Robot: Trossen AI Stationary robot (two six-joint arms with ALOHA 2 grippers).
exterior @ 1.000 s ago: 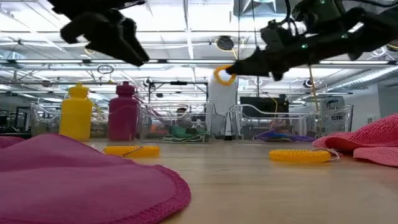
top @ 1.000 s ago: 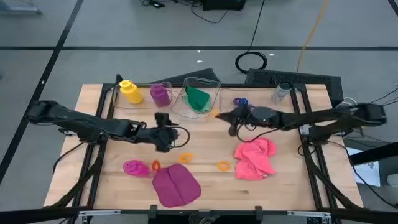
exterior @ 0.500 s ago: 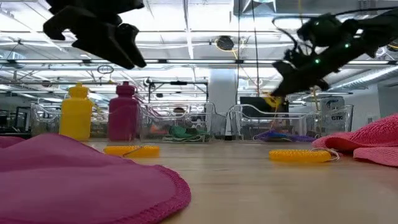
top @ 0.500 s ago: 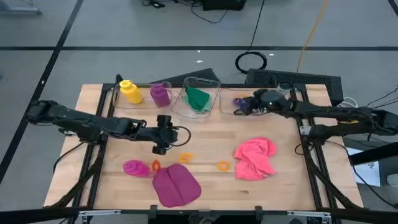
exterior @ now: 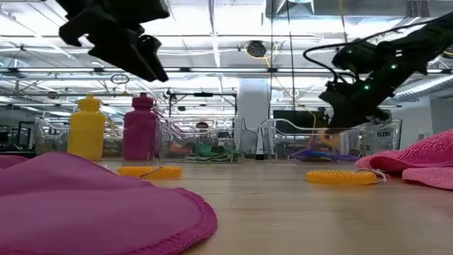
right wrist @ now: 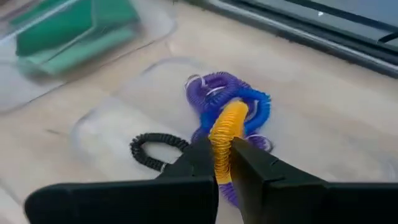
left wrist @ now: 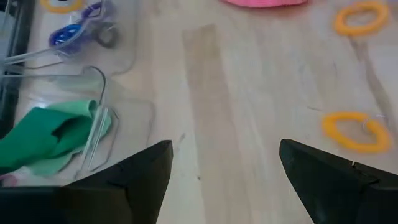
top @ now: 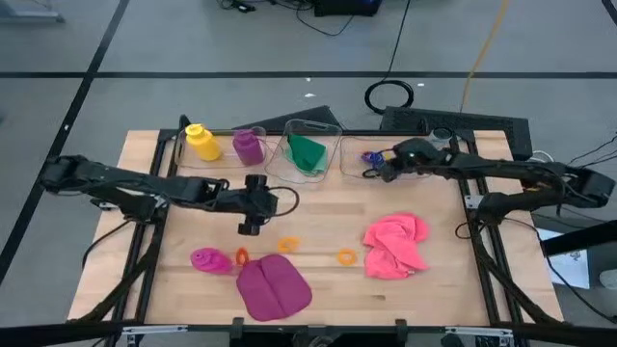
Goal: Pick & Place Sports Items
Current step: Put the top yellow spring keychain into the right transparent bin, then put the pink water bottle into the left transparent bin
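Since a second ago the right gripper [top: 378, 173] has shifted a little and come down near the far edge and now hangs over the clear bin [top: 359, 162] right of centre, low enough that I'd say it is about to let go. Its fingers [right wrist: 199, 163] are pinched together on a yellow ring [right wrist: 225, 134], which stands upright between the tips, its top pushing into the purple ring [right wrist: 211, 87] and blue ring [right wrist: 258, 106] already lying in that bin, a black ring [right wrist: 155, 146] just beside them.

What worries me: those coils look springy and grabby, so on release the yellow one could cling to a finger and ride back out, or the tips could snag the purple or blue coil and drag it over the bin wall. A tilted release might also bounce it onto the wood.

Meanwhile the left gripper [top: 251, 210] hovers over mid-worktop, fingers wide apart and holding nothing. More of these rings wait on the wood nearby, an orange ring [left wrist: 351, 132] nearest it, toward the near edge.
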